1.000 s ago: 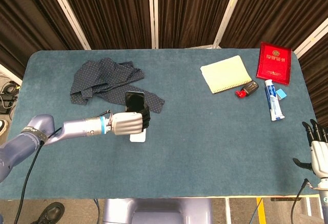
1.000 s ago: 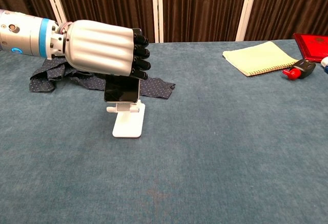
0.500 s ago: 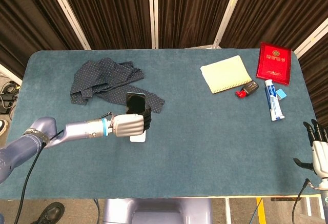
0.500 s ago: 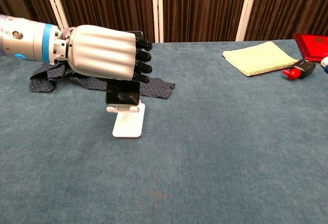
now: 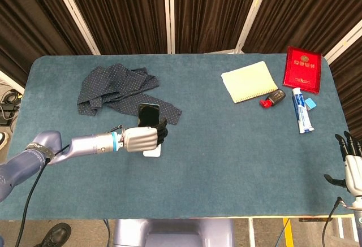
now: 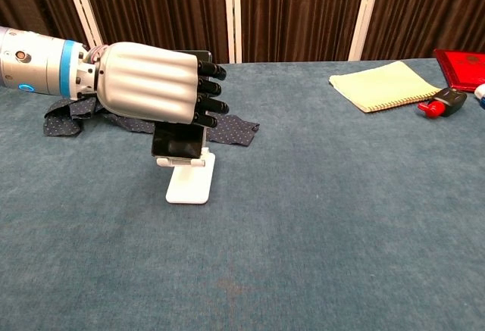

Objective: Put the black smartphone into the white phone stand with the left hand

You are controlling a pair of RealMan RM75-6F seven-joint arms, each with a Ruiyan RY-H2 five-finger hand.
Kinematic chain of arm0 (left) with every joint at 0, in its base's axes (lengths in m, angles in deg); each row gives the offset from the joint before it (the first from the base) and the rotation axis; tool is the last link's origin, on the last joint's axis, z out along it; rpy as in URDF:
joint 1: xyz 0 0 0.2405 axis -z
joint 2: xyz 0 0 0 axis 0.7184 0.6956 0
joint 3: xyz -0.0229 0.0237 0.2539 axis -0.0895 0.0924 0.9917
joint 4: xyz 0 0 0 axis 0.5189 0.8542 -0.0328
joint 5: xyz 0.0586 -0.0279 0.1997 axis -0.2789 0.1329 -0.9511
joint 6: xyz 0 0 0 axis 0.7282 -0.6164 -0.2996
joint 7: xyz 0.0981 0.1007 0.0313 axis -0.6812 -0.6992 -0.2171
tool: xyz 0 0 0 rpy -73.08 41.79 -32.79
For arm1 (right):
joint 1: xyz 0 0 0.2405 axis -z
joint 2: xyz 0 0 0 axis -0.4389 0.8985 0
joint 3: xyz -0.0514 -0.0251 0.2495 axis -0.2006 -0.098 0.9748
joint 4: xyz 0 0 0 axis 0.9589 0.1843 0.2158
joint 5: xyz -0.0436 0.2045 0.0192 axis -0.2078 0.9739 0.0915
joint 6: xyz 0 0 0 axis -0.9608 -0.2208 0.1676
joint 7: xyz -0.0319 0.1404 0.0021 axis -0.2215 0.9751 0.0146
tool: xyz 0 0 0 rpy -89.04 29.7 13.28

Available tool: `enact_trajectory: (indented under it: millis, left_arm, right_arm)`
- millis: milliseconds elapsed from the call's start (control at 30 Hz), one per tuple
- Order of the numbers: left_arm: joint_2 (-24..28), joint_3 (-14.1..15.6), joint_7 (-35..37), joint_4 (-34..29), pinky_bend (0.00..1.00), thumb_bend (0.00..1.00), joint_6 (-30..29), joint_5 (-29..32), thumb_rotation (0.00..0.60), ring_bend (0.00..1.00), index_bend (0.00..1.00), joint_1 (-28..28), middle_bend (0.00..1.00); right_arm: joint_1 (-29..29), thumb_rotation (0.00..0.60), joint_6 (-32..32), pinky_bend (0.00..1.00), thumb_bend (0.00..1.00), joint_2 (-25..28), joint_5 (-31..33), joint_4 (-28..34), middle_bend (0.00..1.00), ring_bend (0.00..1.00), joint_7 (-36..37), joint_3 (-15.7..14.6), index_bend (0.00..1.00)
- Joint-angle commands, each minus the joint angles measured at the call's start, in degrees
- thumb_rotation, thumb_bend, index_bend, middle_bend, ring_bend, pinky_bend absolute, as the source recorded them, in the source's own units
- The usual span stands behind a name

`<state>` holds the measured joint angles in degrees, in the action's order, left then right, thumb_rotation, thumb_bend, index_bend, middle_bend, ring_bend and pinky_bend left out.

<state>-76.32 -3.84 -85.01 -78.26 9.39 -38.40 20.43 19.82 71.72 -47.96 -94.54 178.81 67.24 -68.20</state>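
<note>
The black smartphone [image 5: 149, 113] stands upright with its lower edge in the cradle of the white phone stand [image 6: 189, 183], left of the table's middle. My left hand [image 6: 151, 82] is wrapped around the phone [image 6: 177, 141] from the left, its dark fingertips curled over the screen side. In the head view the same hand [image 5: 141, 138] covers most of the stand [image 5: 154, 152]. My right hand [image 5: 352, 162] hangs at the table's front right corner, fingers apart, holding nothing.
A crumpled dotted blue cloth [image 5: 116, 91] lies just behind the stand. Far right lie a yellow notepad [image 5: 249, 81], a red booklet [image 5: 303, 68], a black and red key fob [image 5: 272, 98] and a toothpaste tube [image 5: 302, 110].
The left hand has sunk a little and shifted slightly toward the front, bringing the phone down onto the stand's cradle. The right hand has not moved.
</note>
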Motion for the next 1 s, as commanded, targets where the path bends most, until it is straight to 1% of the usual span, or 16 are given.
enact_trajectory:
  millis: [33,100,167,267,400,467,533,667,733,767,833,867,900,967,1000]
  left_arm:
    - [0.16,0.17,-0.04,-0.25,0.16,0.0,0.15,0.05,0.6,0.22,0.29,0.0,0.15]
    - [0.27,0.28,-0.05,-0.48,0.15,0.0,0.23,0.09,0.6,0.2,0.27,-0.01,0.11]
    - [0.4,0.33,-0.02,-0.71,0.14,0.0,0.17,0.18,0.6,0.16,0.24,-0.07,0.05]
    - [0.64,0.32,-0.12,-0.92,0.12,0.0,-0.06,0.3,0.6,0.1,0.2,-0.18,0.0]
    - [1.34,0.18,-0.25,-1.51,0.05,0.0,-0.45,0.55,0.6,0.01,0.13,-0.33,0.0]
    - [1.82,0.12,-0.2,-1.85,0.01,0.0,-0.92,0.6,0.6,0.0,0.06,-0.42,0.0]
    - [2.57,0.03,0.13,-2.34,0.0,0.0,-1.75,0.72,0.6,0.0,0.02,-0.63,0.0]
    - [5.27,-0.64,1.07,-3.57,0.0,0.0,-5.79,1.03,0.6,0.0,0.0,-1.55,0.0]
    - [6.87,-2.19,1.57,-5.01,0.0,0.0,-7.97,3.73,0.6,0.0,0.0,-3.44,0.0]
    - [7.41,-2.99,1.58,-6.23,0.0,0.0,-8.59,5.5,0.6,0.0,0.0,-4.65,0.0]
    - [8.78,-5.48,1.62,-10.85,0.0,0.0,-11.66,10.6,0.6,0.0,0.0,-8.5,0.0]
    - [9.62,-6.67,1.78,-14.33,0.0,0.0,-13.77,13.56,0.6,0.0,0.0,-11.07,0.0]
    - [10.23,-7.33,1.96,-16.88,0.0,0.0,-15.16,15.53,0.6,0.0,0.0,-12.85,0.0]
    - [12.21,-8.6,2.04,-24.71,0.0,0.0,-18.52,21.12,0.6,0.0,0.0,-18.0,0.0]
    - [12.91,-8.76,1.78,-27.2,0.0,0.0,-19.33,22.68,0.6,0.0,0.0,-19.53,0.0]
  right_arm:
    - [0.01,0.6,0.03,0.0,0.0,0.0,0.02,0.01,0.0,0.0,-0.01,0.01,0.0]
    - [0.02,0.6,0.05,0.0,0.0,0.02,0.03,0.03,0.0,0.0,0.01,0.03,0.0]
    - [0.03,0.6,0.08,0.0,0.0,0.05,0.04,0.06,0.0,0.0,0.03,0.04,0.0]
    - [0.06,0.6,0.16,0.0,0.0,0.09,0.04,0.12,0.0,0.0,0.05,0.06,0.0]
    - [0.1,0.6,0.25,0.0,0.0,0.18,-0.06,0.27,0.0,0.0,0.08,0.04,0.0]
    - [0.11,0.6,0.28,0.0,0.0,0.22,-0.14,0.34,0.0,0.0,0.11,0.02,0.0]
    - [0.11,0.6,0.31,0.0,0.0,0.24,-0.24,0.4,0.0,0.0,0.07,-0.01,0.0]
    - [0.11,0.6,0.4,0.0,0.0,0.29,-0.64,0.66,0.0,0.0,0.05,-0.16,0.0]
    - [0.1,0.6,0.42,0.0,0.0,0.41,-0.99,0.91,0.0,0.0,0.16,-0.26,0.0]
    - [0.11,0.6,0.49,0.0,0.0,0.5,-1.16,1.06,0.0,0.0,0.25,-0.28,0.0]
    - [0.19,0.6,0.79,0.0,0.0,0.71,-1.56,1.42,0.0,0.0,0.52,-0.3,0.0]
    - [0.26,0.6,0.98,0.0,0.0,0.85,-1.79,1.64,0.0,0.0,0.71,-0.33,0.0]
    - [0.31,0.6,1.1,0.0,0.0,0.94,-1.94,1.75,0.0,0.0,0.82,-0.36,0.0]
    - [0.46,0.6,1.35,0.0,0.0,1.19,-2.34,2.08,0.0,0.0,1.21,-0.47,0.0]
    - [0.51,0.6,1.43,0.0,0.0,1.29,-2.49,2.25,0.0,0.0,1.41,-0.49,0.0]
